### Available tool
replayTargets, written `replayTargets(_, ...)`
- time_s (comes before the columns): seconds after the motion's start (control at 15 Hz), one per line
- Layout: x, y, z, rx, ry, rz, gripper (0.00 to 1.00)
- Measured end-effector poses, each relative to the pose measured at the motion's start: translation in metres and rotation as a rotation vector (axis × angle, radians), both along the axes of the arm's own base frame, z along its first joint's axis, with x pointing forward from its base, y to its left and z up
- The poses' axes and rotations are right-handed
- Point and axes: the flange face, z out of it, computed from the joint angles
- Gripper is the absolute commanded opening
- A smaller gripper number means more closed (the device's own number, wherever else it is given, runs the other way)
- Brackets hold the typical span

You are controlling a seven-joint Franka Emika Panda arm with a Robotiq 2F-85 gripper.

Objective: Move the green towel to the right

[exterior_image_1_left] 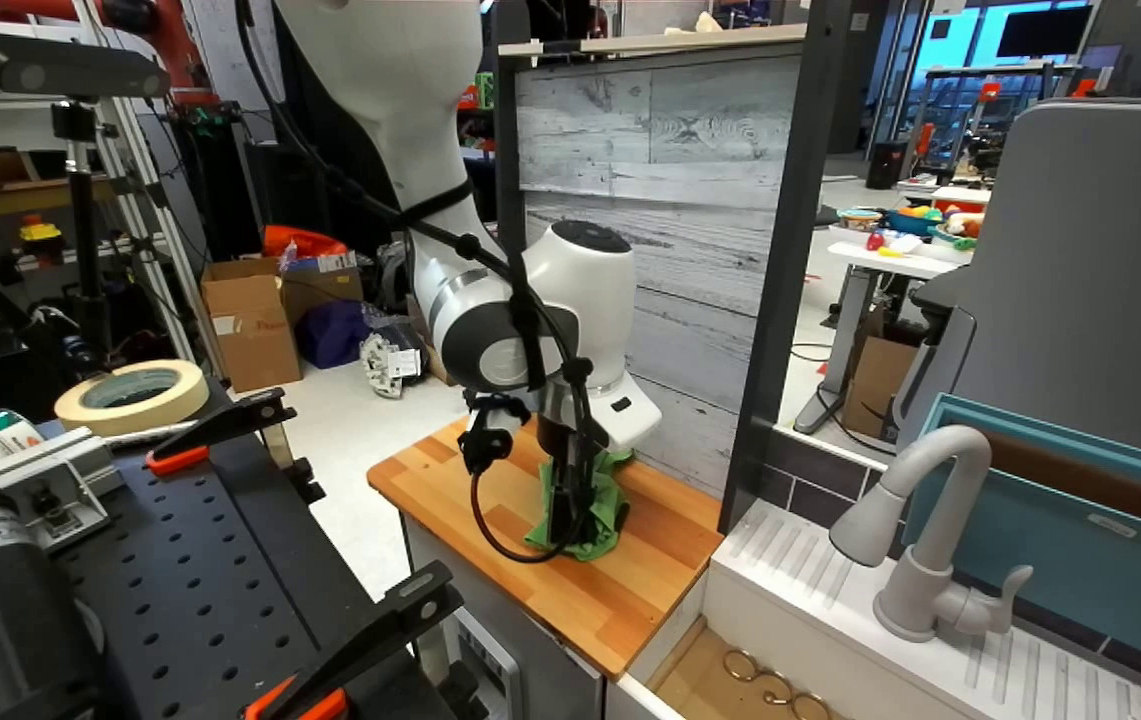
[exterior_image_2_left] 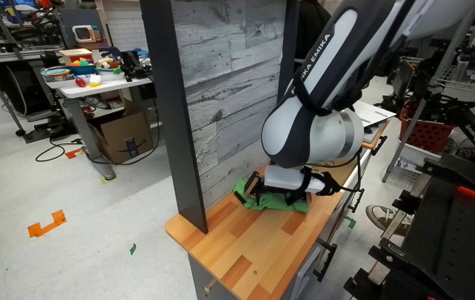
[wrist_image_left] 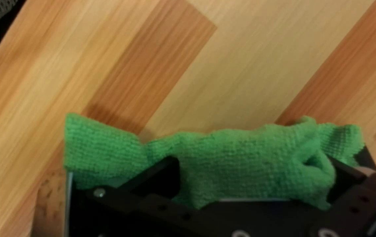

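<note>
On the wooden tabletop (exterior_image_1_left: 610,610), the green towel (wrist_image_left: 230,161) lies bunched up in soft folds. In both exterior views it sits between the two short edges. One end is just beside the long edge where the grey wall (exterior_image_2_left: 229,83) stands. The other end points at the long edge across from it, with bare wood between. The gripper (wrist_image_left: 255,166) is low over the towel. Its jaws are wide apart, and some of the towel is between the black fingers (wrist_image_left: 161,176). They do not pinch it. The white robot arm (exterior_image_1_left: 590,300) hangs above. Past one short edge is a white sink (exterior_image_1_left: 780,610) with a grey tap (exterior_image_1_left: 950,510). Past the long edge away from the wall, a shoe (exterior_image_2_left: 381,217) shows on the floor.
</note>
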Motion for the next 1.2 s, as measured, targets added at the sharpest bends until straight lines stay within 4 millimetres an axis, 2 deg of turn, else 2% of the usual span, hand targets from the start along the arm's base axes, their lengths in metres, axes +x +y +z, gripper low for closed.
replayTargets(0.53,-0.002,-0.082,0.000,-0.001,-0.002,-0.145,1.00)
replayTargets(0.73,-0.005,-0.106,0.000,0.001,-0.002,-0.194,1.00)
replayTargets(0.93,-0.006,-0.115,0.000,0.007,0.000,-0.215,1.00)
replayTargets(1.2,-0.005,-0.107,0.012,0.041,0.017,-0.195,1.00)
